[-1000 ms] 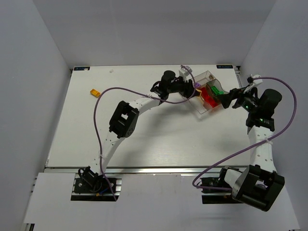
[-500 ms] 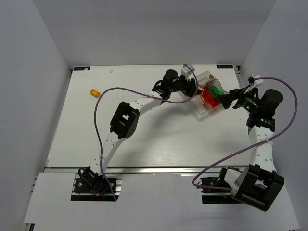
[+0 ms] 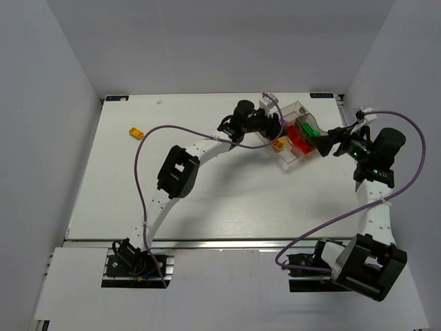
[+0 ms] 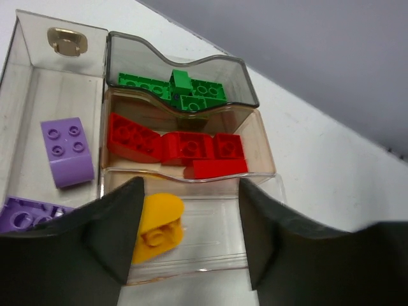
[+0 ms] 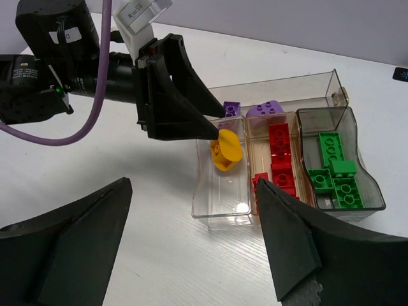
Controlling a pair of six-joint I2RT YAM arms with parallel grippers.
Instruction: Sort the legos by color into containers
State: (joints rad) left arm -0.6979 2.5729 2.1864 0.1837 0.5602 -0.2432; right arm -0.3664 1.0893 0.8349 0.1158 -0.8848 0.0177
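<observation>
The clear box [image 3: 298, 109] lies at the table's far right. Its compartments hold green legos [image 4: 185, 92], red legos [image 4: 175, 143] and purple legos [image 4: 67, 153]. My left gripper [image 3: 278, 128] hovers over the box's near end compartment with its jaws wide open [image 4: 190, 191]. A yellow lego [image 4: 156, 226] sits inside that compartment against my left finger's inner face; I cannot tell whether it rests on the bottom. It also shows in the right wrist view [image 5: 226, 150]. My right gripper [image 5: 191, 191] is open and empty, just right of the box [image 3: 324, 140].
One orange lego [image 3: 136, 132] lies alone on the table at the far left. The left arm's purple cable [image 3: 148, 138] loops over the middle of the table. Grey walls close in both sides.
The yellow lego has left my left gripper's jaws and dropped toward the near compartment; the left jaws have closed slightly. The right arm has barely moved.
</observation>
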